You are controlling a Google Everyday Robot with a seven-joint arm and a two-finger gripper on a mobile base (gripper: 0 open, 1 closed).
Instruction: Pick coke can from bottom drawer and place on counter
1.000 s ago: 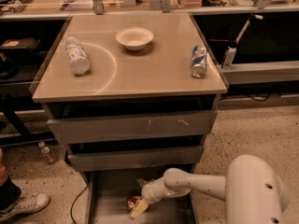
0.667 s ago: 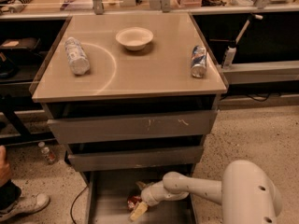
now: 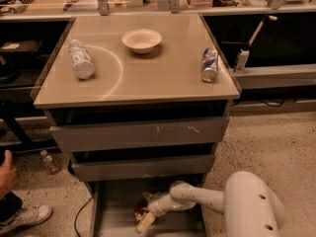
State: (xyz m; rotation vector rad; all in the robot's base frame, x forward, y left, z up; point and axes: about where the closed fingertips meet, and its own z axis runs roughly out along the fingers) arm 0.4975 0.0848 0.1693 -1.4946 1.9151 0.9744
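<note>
The coke can (image 3: 140,214) shows only as a small red patch low in the open bottom drawer (image 3: 112,212), mostly hidden by my gripper (image 3: 146,218). The gripper reaches down into the drawer from the right, on a white arm (image 3: 197,196), and sits right at the can. The beige counter (image 3: 158,75) with its pale arc mark lies above, across the top of the cabinet.
On the counter are a clear plastic bottle (image 3: 80,59) lying at the left, a white bowl (image 3: 141,40) at the back middle and a blue-and-silver can (image 3: 210,64) at the right. Two shut drawer fronts (image 3: 140,132) sit above the open drawer. A person's hand (image 3: 6,173) and shoe are at the left edge.
The gripper stays low in the bottom drawer at the can, shifted only slightly. The arm's elbow has drawn a little to the left.
</note>
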